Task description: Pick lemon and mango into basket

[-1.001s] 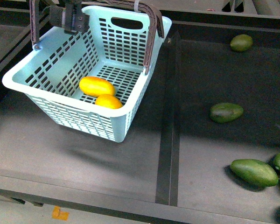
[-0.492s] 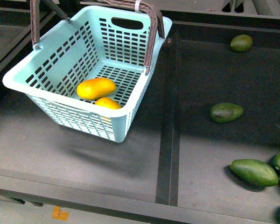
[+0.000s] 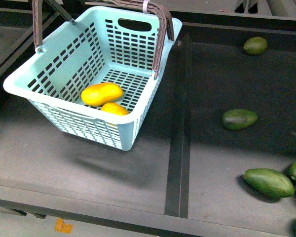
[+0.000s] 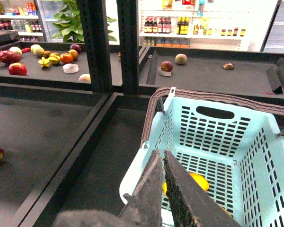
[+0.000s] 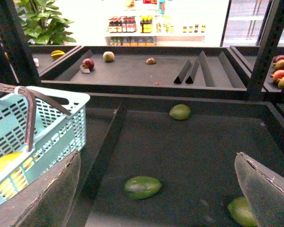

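Basket [image 3: 96, 126] holds mango [image 3: 102, 93] and lemon [image 3: 114, 108]; left fingers [image 4: 154, 189] pressed together above.

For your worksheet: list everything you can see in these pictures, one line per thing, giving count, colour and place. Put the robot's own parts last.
basket: one, light turquoise with brown handle, left part of the dark shelf, tilted.
mango: one, yellow-orange, inside the basket.
lemon: one, yellow-orange, inside the basket, against its near wall, touching the mango.
green fruits: at least five, dark green, spread over the right section of the shelf.
divider: one, black, between the two sections.
far shelves: mixed fruit and bottles, too small to count.
left gripper: dark fingers closed, empty, above the basket.
right gripper: open, empty, above the green fruits.
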### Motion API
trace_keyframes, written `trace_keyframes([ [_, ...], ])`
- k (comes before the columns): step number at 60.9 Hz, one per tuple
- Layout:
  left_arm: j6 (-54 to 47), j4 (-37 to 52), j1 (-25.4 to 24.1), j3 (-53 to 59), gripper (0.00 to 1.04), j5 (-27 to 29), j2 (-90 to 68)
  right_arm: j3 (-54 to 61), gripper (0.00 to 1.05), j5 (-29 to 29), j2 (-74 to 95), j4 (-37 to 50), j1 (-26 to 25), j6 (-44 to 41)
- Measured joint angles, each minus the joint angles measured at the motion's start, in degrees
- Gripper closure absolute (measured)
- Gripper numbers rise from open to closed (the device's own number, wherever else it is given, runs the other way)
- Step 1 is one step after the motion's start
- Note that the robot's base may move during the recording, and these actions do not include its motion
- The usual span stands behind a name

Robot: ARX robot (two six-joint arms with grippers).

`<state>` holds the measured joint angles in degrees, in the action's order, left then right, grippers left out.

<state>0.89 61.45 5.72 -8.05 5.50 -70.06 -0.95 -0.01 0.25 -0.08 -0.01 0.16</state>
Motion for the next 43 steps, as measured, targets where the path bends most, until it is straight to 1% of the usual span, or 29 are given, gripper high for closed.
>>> trace_keyframes([
  [6, -0.07, -3.45, -0.98, 2.16, 1.01, -1.09, 5.42, 0.00, 0.09, 0.00, 0.00, 0.00, 0.00, 0.00],
  [8, -0.07, -4.42, -1.75, 2.67, 1.01, -2.16, 6.86, 0.00, 0.09, 0.00, 0.00, 0.00, 0.00, 0.00],
  [10, -0.15, -5.81, -3.50, 3.34, 1.01, -4.68, 8.87, 0.00, 0.09, 0.00, 0.00, 0.00, 0.00, 0.00],
  [15, -0.20, -9.29, -5.42, 4.61, 1.01, -4.94, 13.66, 0.00, 0.09, 0.00, 0.00, 0.00, 0.00, 0.00],
  [43, -0.24, -29.33, -5.46, 7.17, 1.01, -5.49, 37.24, 0.00, 0.09, 0.00, 0.00, 0.00, 0.00, 0.00],
])
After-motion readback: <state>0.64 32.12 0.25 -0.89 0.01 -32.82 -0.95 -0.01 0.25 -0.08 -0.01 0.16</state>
